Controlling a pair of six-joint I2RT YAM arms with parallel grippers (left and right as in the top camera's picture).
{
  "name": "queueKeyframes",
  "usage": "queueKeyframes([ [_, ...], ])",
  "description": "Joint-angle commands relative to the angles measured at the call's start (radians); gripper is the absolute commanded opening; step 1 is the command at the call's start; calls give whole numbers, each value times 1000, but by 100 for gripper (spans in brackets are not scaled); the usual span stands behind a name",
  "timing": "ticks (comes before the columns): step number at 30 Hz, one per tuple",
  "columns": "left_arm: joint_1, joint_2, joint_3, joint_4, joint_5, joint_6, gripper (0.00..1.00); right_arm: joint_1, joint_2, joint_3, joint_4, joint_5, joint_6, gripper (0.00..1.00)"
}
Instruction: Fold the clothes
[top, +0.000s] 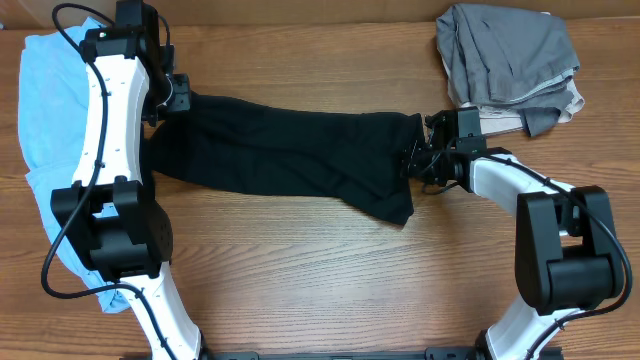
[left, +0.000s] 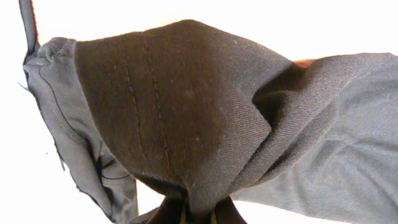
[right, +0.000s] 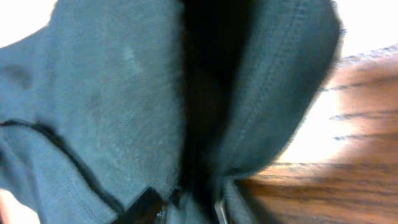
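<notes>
Stretching across the table (top: 300, 270), the black garment (top: 290, 150) lay drawn out between both arms. A light blue garment (top: 50, 90) sat under my left arm, and a grey one (top: 510, 50) was bunched at the far right. My left arm reached forward, and my left hand (top: 183, 97) was clamped tight on the black garment's left end. My right arm bent inward, and my right hand (top: 415, 158) was at the right hem with cloth tucked into it. Whether it gripped, I couldn't tell.

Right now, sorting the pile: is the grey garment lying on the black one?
No, the grey garment lies bunched in the corner, off the black garment.
</notes>
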Motion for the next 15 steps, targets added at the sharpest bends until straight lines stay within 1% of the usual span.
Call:
queueKeyframes([
  [1,-1,-1,-5,1,6,-28,4,10,55,-27,-7,39,3,20],
  [4,-1,-1,-5,-1,14,-28,4,8,55,-26,-3,35,3,11],
  [7,-2,-1,-5,-4,19,-28,4,8,55,-26,-3,29,3,11],
  [8,-3,-1,-5,-8,26,-28,4,8,55,-26,-3,28,3,13],
  [11,-13,0,-9,-6,46,-28,4,8,55,-26,-3,28,3,22],
  [15,-44,5,-26,6,95,-28,4,8,55,-26,-3,25,3,24],
])
